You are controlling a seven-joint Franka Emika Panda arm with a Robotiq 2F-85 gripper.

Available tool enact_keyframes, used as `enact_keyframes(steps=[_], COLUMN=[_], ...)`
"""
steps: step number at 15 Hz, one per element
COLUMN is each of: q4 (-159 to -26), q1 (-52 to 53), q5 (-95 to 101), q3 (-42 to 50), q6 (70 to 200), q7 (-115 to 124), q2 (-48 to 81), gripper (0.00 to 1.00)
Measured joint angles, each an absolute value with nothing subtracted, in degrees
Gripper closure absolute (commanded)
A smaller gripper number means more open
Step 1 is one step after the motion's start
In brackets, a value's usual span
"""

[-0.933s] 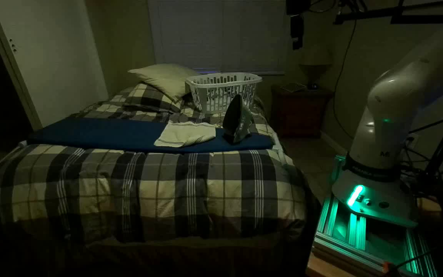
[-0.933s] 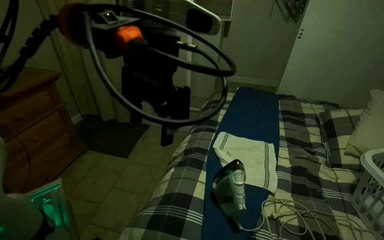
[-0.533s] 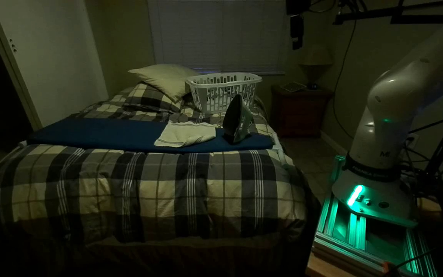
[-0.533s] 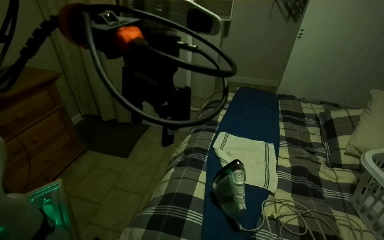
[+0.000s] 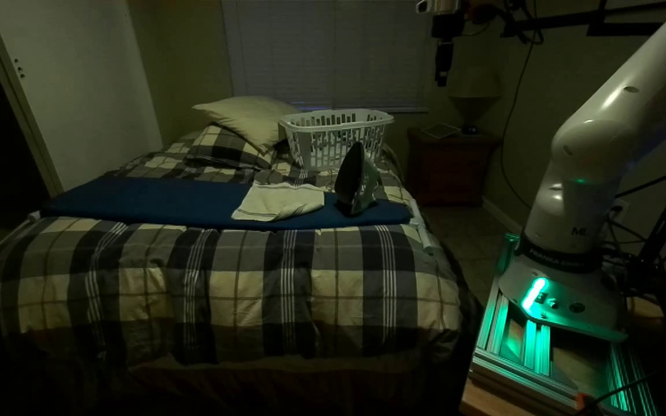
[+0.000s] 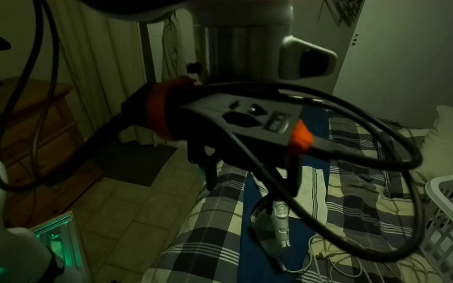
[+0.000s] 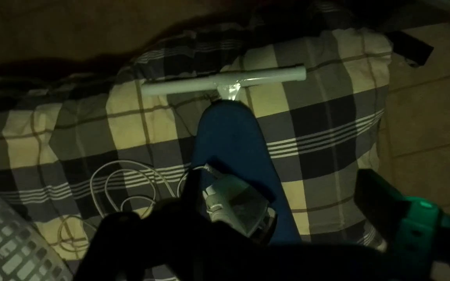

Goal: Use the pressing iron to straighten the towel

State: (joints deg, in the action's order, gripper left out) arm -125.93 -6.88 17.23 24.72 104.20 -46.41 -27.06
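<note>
The pressing iron [image 5: 357, 180] stands on its heel on the blue ironing board, tip up, in both exterior views [image 6: 271, 232]. The wrist view shows the iron [image 7: 236, 207] from above, partly covered by the gripper's dark body. The cream-white towel [image 5: 280, 201] lies rumpled on the board beside the iron, on the soleplate side. An exterior view shows the towel [image 6: 316, 192] partly behind the gripper; it does not show in the wrist view. My gripper [image 7: 281, 187] is open and empty, above the bed, apart from the iron. It shows also in both exterior views [image 6: 244, 192] [image 5: 441, 78].
The blue ironing board [image 5: 154, 199] lies across the plaid bed [image 5: 240, 277]; its white foot bar [image 7: 225, 80] is at one end. The iron's cord [image 6: 352, 251] lies coiled near the white basket [image 5: 336, 141]. A loose cable [image 6: 391, 255] loops around the wrist.
In an exterior view the gripper has moved right, toward the iron, and now covers part of the towel. In an exterior view it is slightly lower. Iron and towel have not moved.
</note>
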Motion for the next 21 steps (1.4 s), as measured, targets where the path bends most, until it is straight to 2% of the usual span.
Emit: enact_keyframes(steps=[6,12,17,21], q4=[-127.4,-127.8,-127.6,-128.5], q1=[-6.6,-6.7,-7.3,-9.6], q5=[9.3,3.0,2.9,-1.6], q3=[28.0,26.4,26.2,26.8], q6=[115.4,117.3,117.4,123.0], q7=[-64.5,-69.8,-69.8,-77.6], q2=[-20.5,-13.0,-12.4,-9.7], gripper=[0.0,0.0,0.0,0.0])
